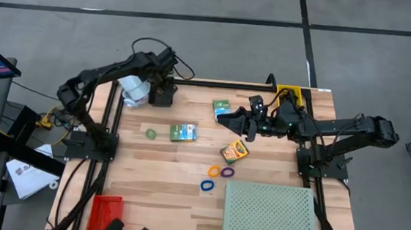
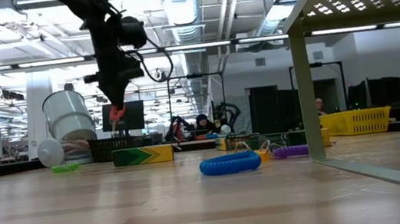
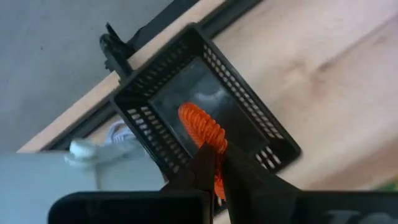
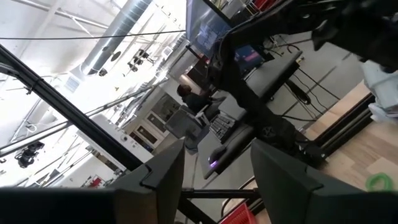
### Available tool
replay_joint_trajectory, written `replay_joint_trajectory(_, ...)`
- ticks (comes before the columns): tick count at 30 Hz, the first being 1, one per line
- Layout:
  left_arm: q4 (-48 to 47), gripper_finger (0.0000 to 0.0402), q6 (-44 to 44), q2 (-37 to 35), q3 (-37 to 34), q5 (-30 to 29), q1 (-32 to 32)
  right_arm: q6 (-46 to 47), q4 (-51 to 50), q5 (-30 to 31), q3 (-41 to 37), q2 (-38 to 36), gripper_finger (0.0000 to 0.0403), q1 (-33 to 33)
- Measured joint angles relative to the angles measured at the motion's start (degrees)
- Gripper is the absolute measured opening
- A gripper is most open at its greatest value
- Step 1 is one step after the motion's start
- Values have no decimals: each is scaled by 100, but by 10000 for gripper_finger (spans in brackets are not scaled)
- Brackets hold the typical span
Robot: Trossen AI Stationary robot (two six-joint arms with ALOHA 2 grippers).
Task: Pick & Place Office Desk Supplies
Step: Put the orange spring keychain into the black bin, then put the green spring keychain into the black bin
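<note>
**Over the mesh basket: left gripper clamped on an orange coil ring**

Above the black mesh basket (image 3: 205,112) at the table's far left, the left gripper (image 3: 214,167) hangs with its fingers pressed together on an orange coil ring (image 3: 202,127). The ring dangles from the fingertips over the basket's dark floor. A white cylinder (image 1: 135,90) lies just beside the basket.

Near the far right of the table, the right gripper (image 1: 229,119) hovers with its fingers apart and nothing between them, next to a green box (image 1: 222,107).

Other supplies lie on the wood: a second green box (image 1: 183,132), a green ring (image 1: 150,133), a yellow-orange crayon box (image 1: 234,152), and an orange ring (image 1: 215,171), purple ring (image 1: 227,172) and blue ring (image 1: 207,185) close together near the pale green perforated board (image 1: 271,216).
</note>
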Motion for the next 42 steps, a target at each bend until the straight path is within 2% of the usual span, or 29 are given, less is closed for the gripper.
replay_joint_trajectory(9, 421, 4, 71, 532, 2, -133, 78, 59, -59, 0, 0, 0, 180, 13)
replay_joint_trajectory(15, 421, 18, 72, 723, 2, -514, 79, 61, -59, 0, 0, 0, 180, 14)
replay_joint_trajectory(19, 452, 61, 90, 723, 2, -568, 79, 61, -61, 0, 0, 0, 179, 13)
replay_joint_trajectory(26, 444, 173, 221, 723, 2, -592, 77, 57, -66, -2, 0, 0, 179, 13)
replay_joint_trajectory(30, 272, 213, 392, 626, 0, -568, 69, 57, -66, -2, -2, 0, 179, 13)
replay_joint_trajectory(32, 106, 220, 601, 441, -2, -274, 40, 55, -64, 0, 0, 0, 179, 13)
replay_joint_trajectory(36, -413, 212, 1270, -126, -2, 712, -142, 49, -62, 1, -1, 0, 179, -17)
replay_joint_trajectory(42, -1466, 189, 2214, -1199, -57, 2147, -821, 43, -57, 2, 0, 0, 179, -50)
